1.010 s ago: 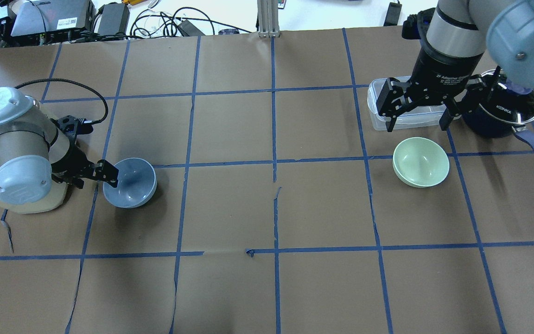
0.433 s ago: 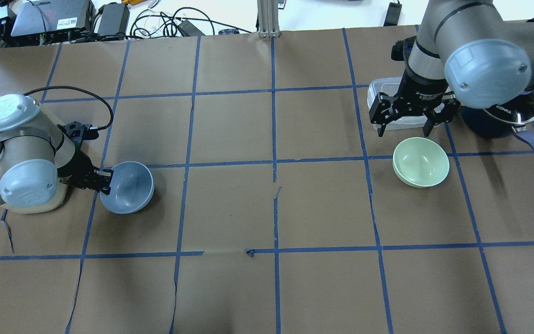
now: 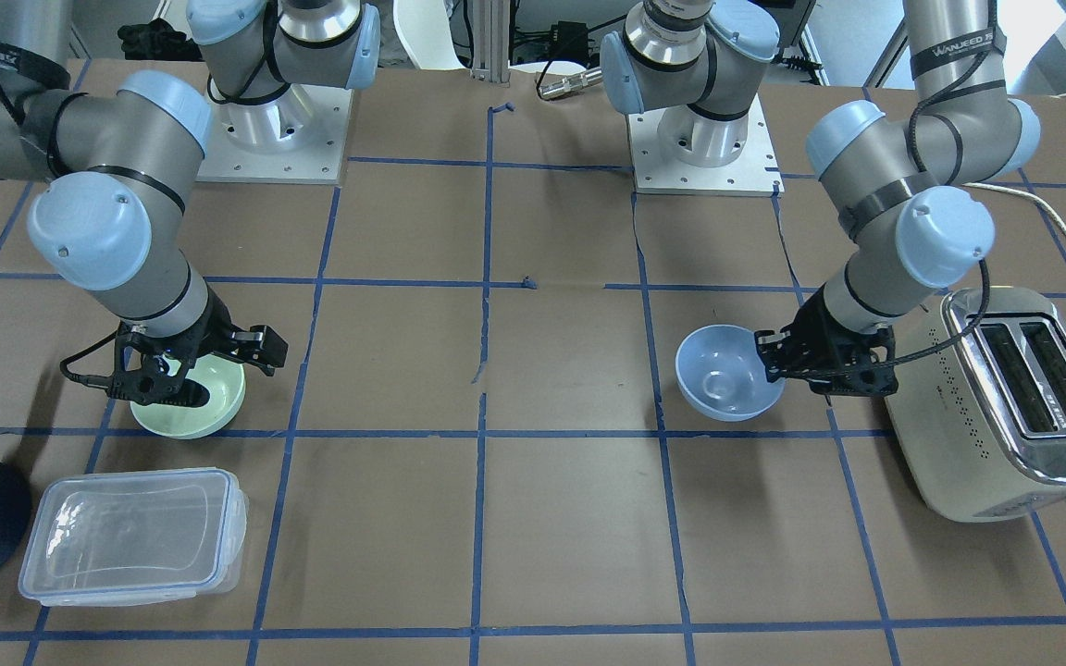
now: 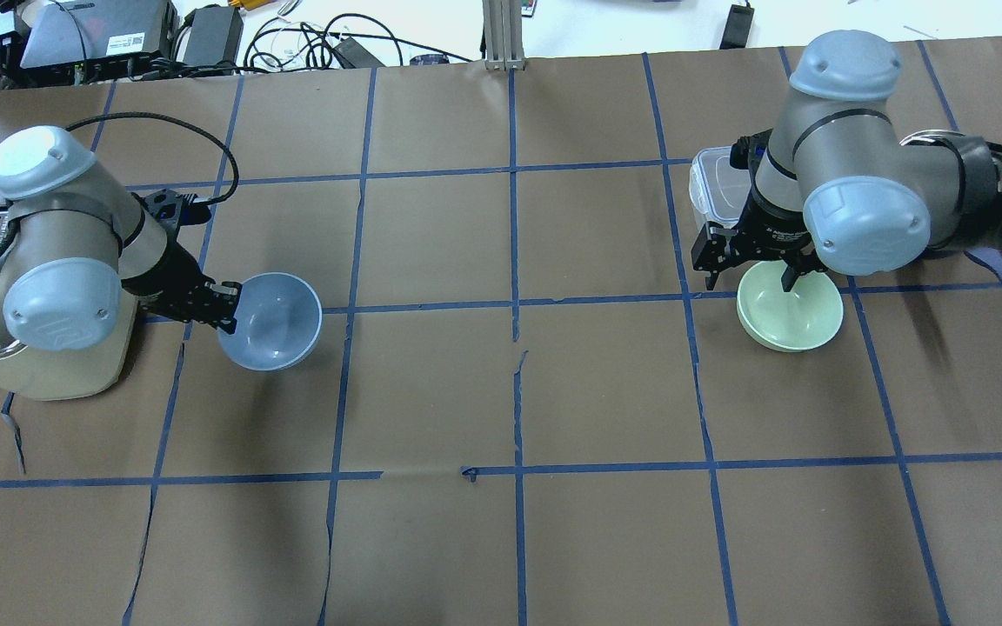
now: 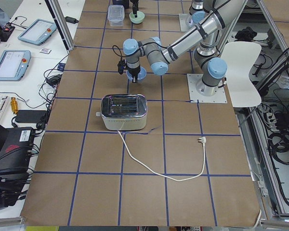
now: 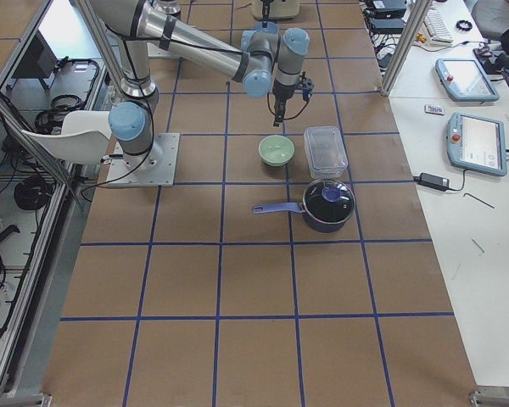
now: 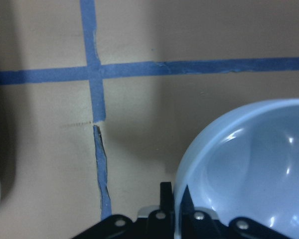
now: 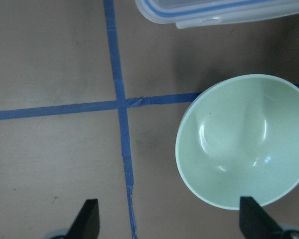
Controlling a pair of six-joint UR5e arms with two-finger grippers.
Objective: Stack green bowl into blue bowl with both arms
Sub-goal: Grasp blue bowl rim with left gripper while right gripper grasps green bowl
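Barely begun: the bowls are well apart and nothing is stacked yet.
The green bowl [image 4: 792, 317] rests on the right of the worktop [image 4: 510, 391]. My right tool [image 4: 748, 280] hangs over its left rim with fingers apart, one inside and one outside. The blue bowl [image 4: 275, 322] is away on the left, tipped and seemingly lifted, its rim clamped in my left tool [image 4: 230, 313] beside the toaster [image 3: 1005, 398]. As I read it, I have yet to grip the green bowl, bring the two together and nest green into blue.
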